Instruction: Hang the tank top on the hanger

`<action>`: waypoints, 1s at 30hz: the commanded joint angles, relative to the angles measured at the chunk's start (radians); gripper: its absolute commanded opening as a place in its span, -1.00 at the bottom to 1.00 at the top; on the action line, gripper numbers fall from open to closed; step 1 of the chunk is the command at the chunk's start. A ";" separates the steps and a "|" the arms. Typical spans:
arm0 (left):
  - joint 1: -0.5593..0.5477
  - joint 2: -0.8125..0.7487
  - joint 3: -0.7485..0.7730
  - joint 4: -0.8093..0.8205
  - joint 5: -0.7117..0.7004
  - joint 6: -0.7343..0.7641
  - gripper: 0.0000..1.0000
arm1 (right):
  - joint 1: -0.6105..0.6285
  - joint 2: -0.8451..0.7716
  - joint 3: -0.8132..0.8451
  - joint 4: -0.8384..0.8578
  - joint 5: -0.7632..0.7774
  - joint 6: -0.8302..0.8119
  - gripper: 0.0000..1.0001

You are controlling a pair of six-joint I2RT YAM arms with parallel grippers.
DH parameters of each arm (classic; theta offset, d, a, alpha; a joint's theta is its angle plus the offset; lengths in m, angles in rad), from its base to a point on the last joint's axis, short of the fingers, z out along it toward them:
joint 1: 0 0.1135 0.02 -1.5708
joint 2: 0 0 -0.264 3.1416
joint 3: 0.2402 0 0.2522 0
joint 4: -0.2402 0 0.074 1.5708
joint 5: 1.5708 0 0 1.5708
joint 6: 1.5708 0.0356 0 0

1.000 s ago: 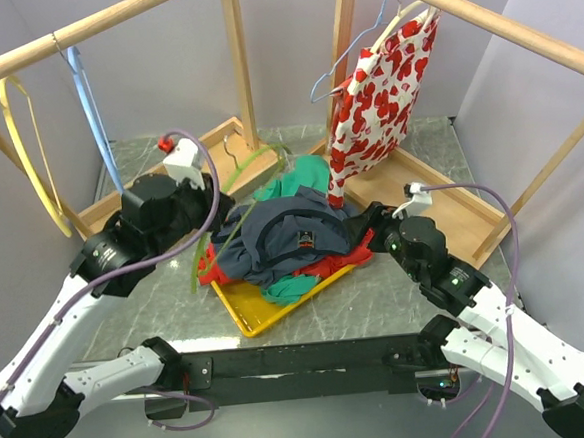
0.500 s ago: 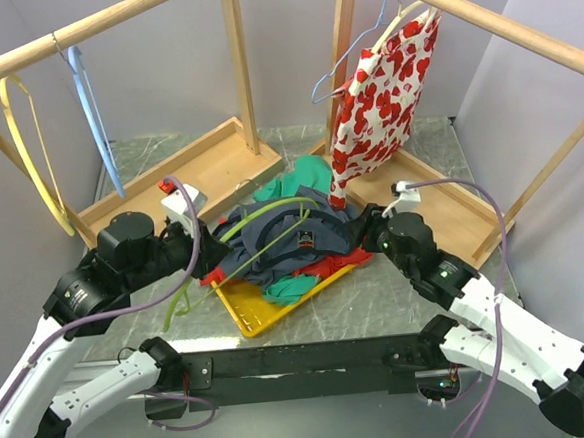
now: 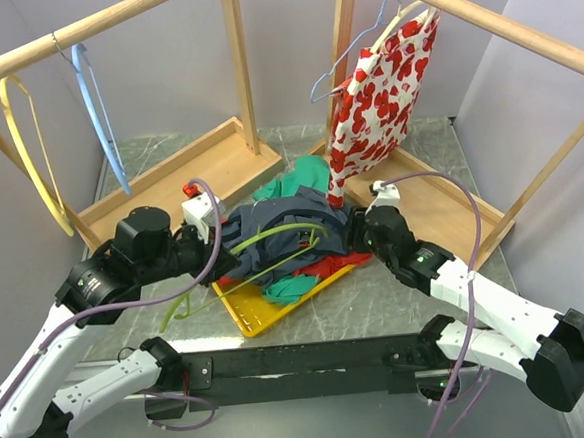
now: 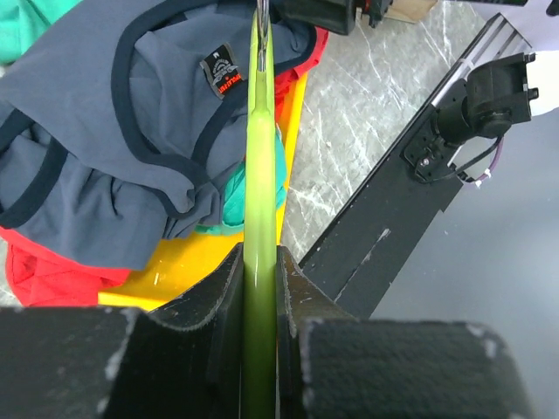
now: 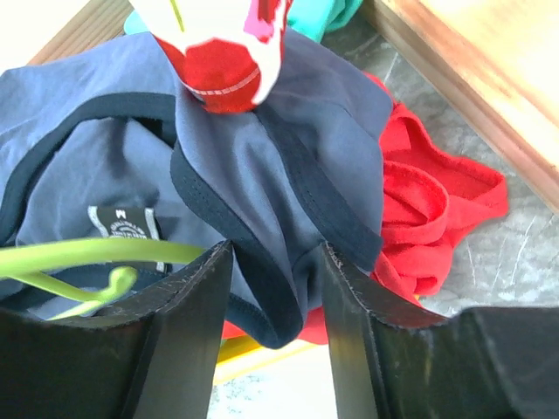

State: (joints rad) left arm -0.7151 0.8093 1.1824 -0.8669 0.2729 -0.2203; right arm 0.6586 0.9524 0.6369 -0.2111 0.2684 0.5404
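The dark navy tank top (image 3: 283,230) lies crumpled on top of a pile in a yellow tray (image 3: 240,313). Its label (image 4: 223,70) faces up in the left wrist view. My left gripper (image 3: 219,246) is shut on the lime-green hanger (image 3: 273,235) and holds it across the tank top (image 4: 113,131). The hanger's bar (image 4: 259,175) runs straight out between the fingers (image 4: 259,262). My right gripper (image 3: 358,232) is open at the pile's right edge. It (image 5: 275,262) straddles a dark-trimmed fold of the tank top (image 5: 262,148). The hanger's end (image 5: 87,255) shows at its left.
A red garment (image 5: 428,209) and a green garment (image 3: 295,187) lie under the tank top. A white cloth with red hearts (image 3: 378,93) hangs on the right wooden rack just above the pile. A blue hanger (image 3: 94,113) and a yellow hanger (image 3: 26,147) hang on the left rail.
My left arm has brought the green hanger from beside the left rack down and across the tank top. My right gripper has moved down onto the pile's right edge.
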 commanded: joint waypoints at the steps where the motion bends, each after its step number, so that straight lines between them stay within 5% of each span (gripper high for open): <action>1: -0.004 0.004 0.028 0.063 0.035 0.022 -0.98 | 0.012 0.026 0.073 0.010 0.043 -0.026 -0.03; 25: -0.018 0.016 -0.056 0.224 0.011 -0.017 -0.98 | 0.061 0.075 0.118 -0.063 0.106 -0.056 0.04; 28: -0.018 0.008 -0.069 0.227 0.020 -0.017 -0.98 | 0.061 0.083 0.132 -0.066 0.143 -0.053 -0.20; 30: -0.020 0.004 -0.079 0.230 0.029 -0.013 -0.98 | 0.061 0.082 0.150 -0.089 0.167 -0.043 -0.60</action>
State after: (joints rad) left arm -0.7280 0.8360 1.1156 -0.7170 0.2836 -0.2302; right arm 0.7139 1.0355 0.7090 -0.2817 0.3561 0.4934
